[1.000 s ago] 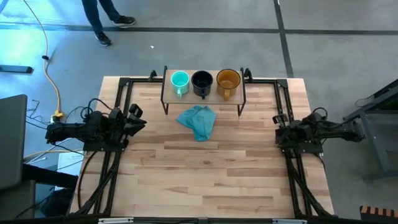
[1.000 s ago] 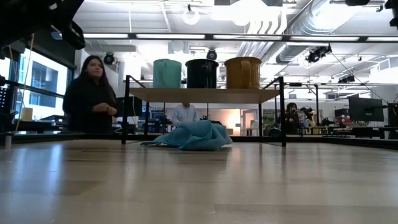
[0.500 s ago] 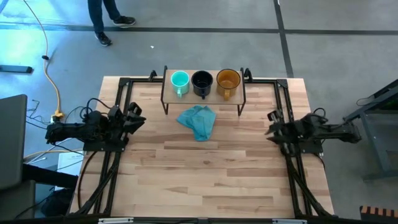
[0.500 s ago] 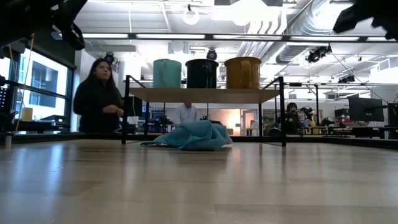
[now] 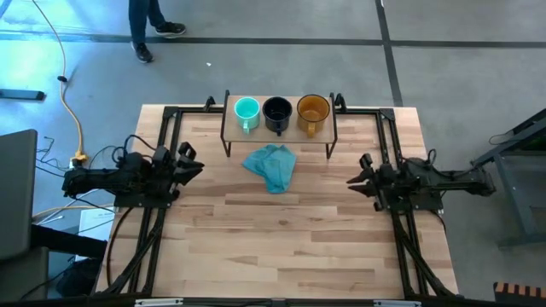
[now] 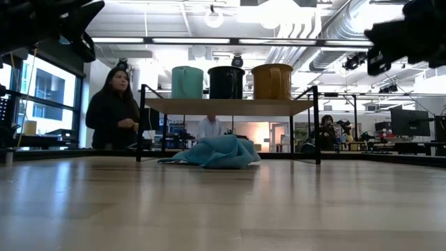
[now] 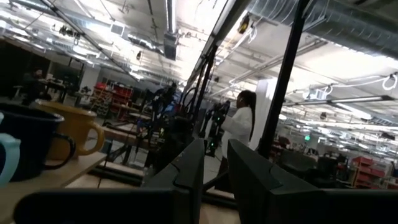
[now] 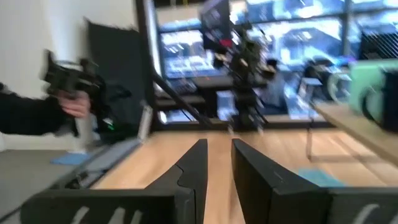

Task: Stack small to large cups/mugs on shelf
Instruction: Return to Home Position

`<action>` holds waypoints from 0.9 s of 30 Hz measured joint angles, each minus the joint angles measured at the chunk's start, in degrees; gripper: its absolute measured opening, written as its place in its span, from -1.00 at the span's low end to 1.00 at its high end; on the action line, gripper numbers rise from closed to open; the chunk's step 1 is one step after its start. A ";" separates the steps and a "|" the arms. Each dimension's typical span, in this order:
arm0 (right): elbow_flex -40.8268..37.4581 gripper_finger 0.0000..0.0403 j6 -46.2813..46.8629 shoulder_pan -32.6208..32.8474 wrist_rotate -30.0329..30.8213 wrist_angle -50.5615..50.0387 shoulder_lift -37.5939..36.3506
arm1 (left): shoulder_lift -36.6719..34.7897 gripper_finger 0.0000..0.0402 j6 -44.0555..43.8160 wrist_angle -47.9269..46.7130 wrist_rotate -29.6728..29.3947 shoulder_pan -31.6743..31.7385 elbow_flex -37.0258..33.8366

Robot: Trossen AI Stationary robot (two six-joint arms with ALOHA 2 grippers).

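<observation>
Three mugs stand in a row on the light-wood shelf by the table's far edge: the teal mug on the left, the black mug in the middle, the amber mug on the right. They rest on their bases, and the low view shows the teal mug, black mug and amber mug side by side. My left gripper hovers at the table's left edge, slightly open. My right gripper hovers over the table's right part, slightly open and pointing left. Neither is near a mug.
A blue-teal cloth lies crumpled on the table just in front of the shelf, partly under it. Black frame rails run along both table sides. The near half of the tabletop is bare wood. A person stands beyond the table.
My right arm has reached from the table's right edge toward the left, bringing its gripper out over the tabletop. The person beyond the table has walked a little to the right in the low view. The mugs and the cloth have stayed put.
</observation>
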 joint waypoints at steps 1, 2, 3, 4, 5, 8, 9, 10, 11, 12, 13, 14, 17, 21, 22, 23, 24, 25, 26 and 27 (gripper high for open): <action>0.00 -0.69 0.13 0.00 1.13 -1.42 0.00 | 0.02 -0.69 -0.02 -0.50 0.00 0.00 0.00; 0.00 -0.69 0.15 0.00 2.35 -2.97 0.00 | 0.02 -0.69 0.00 -0.94 0.00 0.00 0.00; 0.00 -0.69 0.01 0.00 3.31 -4.48 0.00 | 0.02 -0.69 0.00 -1.42 0.00 0.00 0.00; 0.00 -0.69 -0.24 0.00 3.91 -5.85 0.00 | 0.02 -0.69 0.00 -1.98 0.00 0.00 0.00; 0.01 -0.69 -0.28 0.00 4.51 -6.72 0.03 | 0.02 -0.69 -0.01 -2.53 0.00 0.00 0.00; 0.13 -0.69 -0.49 0.00 5.81 -7.17 0.09 | 0.02 -0.69 -0.01 -3.47 0.00 0.00 0.00; 0.13 -0.69 -0.91 0.00 5.83 -7.21 0.09 | 0.02 -0.69 -0.02 -3.81 0.02 0.00 0.00; 0.13 -0.69 -1.80 0.00 5.90 -7.23 0.09 | 0.02 -0.69 -0.02 -4.24 0.02 0.00 0.00; 0.15 -0.69 -3.01 0.00 6.15 -7.29 0.09 | 0.02 -0.69 -0.01 -4.69 0.02 0.00 0.00; 0.17 -0.69 -4.10 0.00 6.24 -7.42 0.09 | 0.02 -0.69 0.00 -5.13 0.02 0.00 0.00; 0.17 -0.69 -4.88 0.00 6.25 -7.47 0.09 | 0.02 -0.69 -0.02 -5.59 0.02 0.00 0.00; 0.17 -0.69 -5.35 0.00 6.24 -7.49 0.09 | 0.02 -0.69 0.00 -6.07 0.02 0.00 0.00; 0.20 -0.69 -4.69 0.00 6.22 -7.55 0.09 | 0.02 -0.69 0.00 -6.72 0.02 0.00 0.00; 0.22 -0.69 -4.24 0.00 5.75 -7.58 0.09 | 0.02 -0.69 0.00 -8.79 0.03 0.00 0.00; 0.22 -0.69 -4.21 0.00 5.74 -7.58 0.09 | 0.02 -0.69 -0.02 -9.56 0.02 0.00 0.00; 0.22 -0.69 -4.26 0.00 5.73 -7.61 0.09 | 0.02 -0.69 -0.01 -10.60 0.03 0.00 0.00; 0.22 -0.69 -4.25 0.00 5.71 -7.61 0.09 | 0.02 -0.69 -0.01 -11.77 0.02 0.00 0.00; 0.22 -0.69 -4.17 0.00 5.68 -7.61 0.09 | 0.02 -0.69 -0.02 -12.76 0.03 0.00 0.00; 0.22 -0.69 -4.02 0.00 5.65 -7.61 0.09 | 0.02 -0.69 -0.03 -13.59 0.05 0.00 0.00; 0.24 -0.69 -3.46 0.00 5.63 -7.61 0.09 | 0.02 -0.69 -0.32 -14.31 0.05 0.00 0.00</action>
